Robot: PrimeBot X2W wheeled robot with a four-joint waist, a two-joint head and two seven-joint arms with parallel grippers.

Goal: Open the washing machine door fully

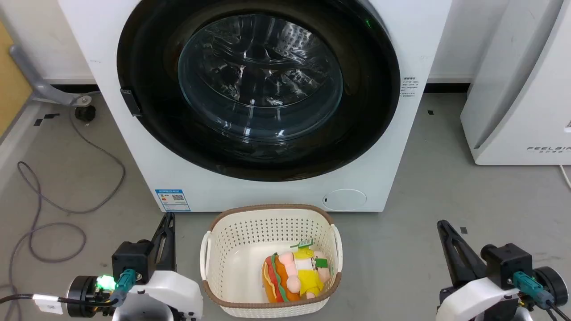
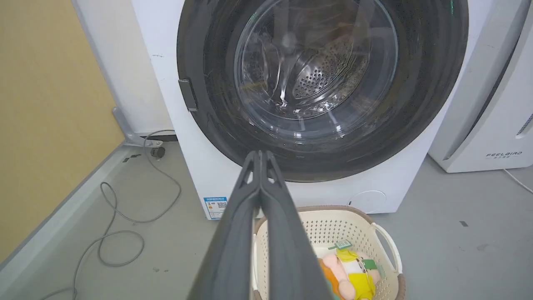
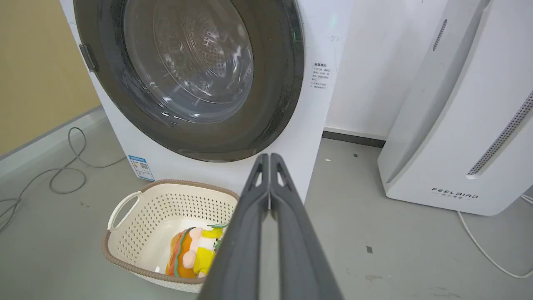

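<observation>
Progress stands at zero. At near left, the left gripper (image 1: 168,222) rests low over the floor (image 1: 67,178), clenched tight and empty. It is well apart from the side tab (image 1: 131,101) on the left edge of the washing machine door (image 1: 260,80). The door lies shut, flush against the front of the washing machine (image 1: 267,196), far centre. At near right, the right gripper (image 1: 442,226) is likewise clenched on nothing. Remaining, by judgement: reach the tab, pull it, swing the door fully open.
</observation>
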